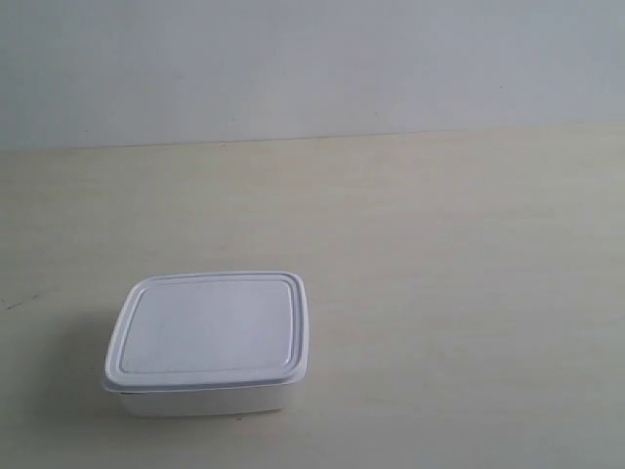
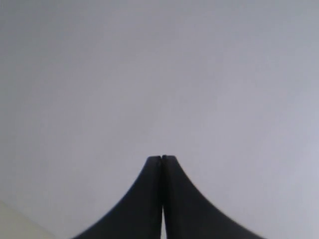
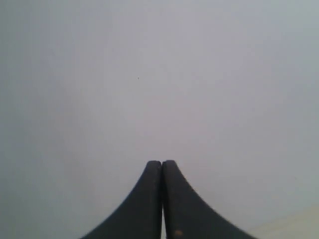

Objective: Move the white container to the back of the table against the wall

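The white container, a shallow lidded box with rounded corners, rests on the pale wood-grain table near the front left of the exterior view. The grey-white wall rises behind the table's far edge. No arm shows in the exterior view. My left gripper is shut, its dark fingertips pressed together with nothing between them, facing the plain wall. My right gripper is likewise shut and empty, pointed at the wall. Neither wrist view shows the container.
A small dark mark lies on the table at the far left. A sliver of cream table shows in a corner of each wrist view, one strip by the left gripper and one strip by the right.
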Available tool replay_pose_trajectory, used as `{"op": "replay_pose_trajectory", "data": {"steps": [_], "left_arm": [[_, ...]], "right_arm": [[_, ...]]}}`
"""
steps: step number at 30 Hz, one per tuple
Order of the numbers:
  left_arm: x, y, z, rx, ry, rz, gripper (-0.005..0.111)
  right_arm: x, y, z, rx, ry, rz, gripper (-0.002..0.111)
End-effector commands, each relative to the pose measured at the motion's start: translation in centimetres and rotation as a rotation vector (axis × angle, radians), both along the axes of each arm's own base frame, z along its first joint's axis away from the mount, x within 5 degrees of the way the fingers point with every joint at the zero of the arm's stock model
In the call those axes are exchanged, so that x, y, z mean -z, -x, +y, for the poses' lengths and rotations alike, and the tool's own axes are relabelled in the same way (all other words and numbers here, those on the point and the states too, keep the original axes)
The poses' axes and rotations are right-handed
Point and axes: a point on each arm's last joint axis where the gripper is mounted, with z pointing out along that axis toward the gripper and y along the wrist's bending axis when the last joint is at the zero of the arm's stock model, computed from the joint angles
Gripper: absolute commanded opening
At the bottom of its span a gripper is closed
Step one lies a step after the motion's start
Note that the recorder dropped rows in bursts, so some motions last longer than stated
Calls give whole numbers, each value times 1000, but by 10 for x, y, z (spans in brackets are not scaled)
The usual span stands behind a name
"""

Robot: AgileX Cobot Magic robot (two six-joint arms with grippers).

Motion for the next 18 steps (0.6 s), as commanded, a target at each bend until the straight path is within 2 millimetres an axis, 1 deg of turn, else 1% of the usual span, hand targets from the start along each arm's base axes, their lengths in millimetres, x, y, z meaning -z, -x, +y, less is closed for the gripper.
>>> {"op": "replay_pose_trajectory", "data": {"steps": [1,5,9,12,15,17,18], "left_arm": [[-11,6,-3,83,58,-152,0],[-14,7,-5,173,162,-200,0],[-15,8,-5,196,198,-211,0],[-17,9,-5,241,268,-247,0],[-21,12,-8,256,202,-296,0],[-22,12,-14,276,124,-273,0],[-26,13,-17,288,83,-268,0]], "right_arm": [[3,1,6,-43,64,9,0],[6,1,12,-128,43,45,0],[11,1,17,-169,113,85,0],[2,4,21,-202,145,95,0],[-11,4,27,-281,156,131,0],[-21,3,33,-340,214,152,0],[-24,1,36,-368,242,169,0]]}}
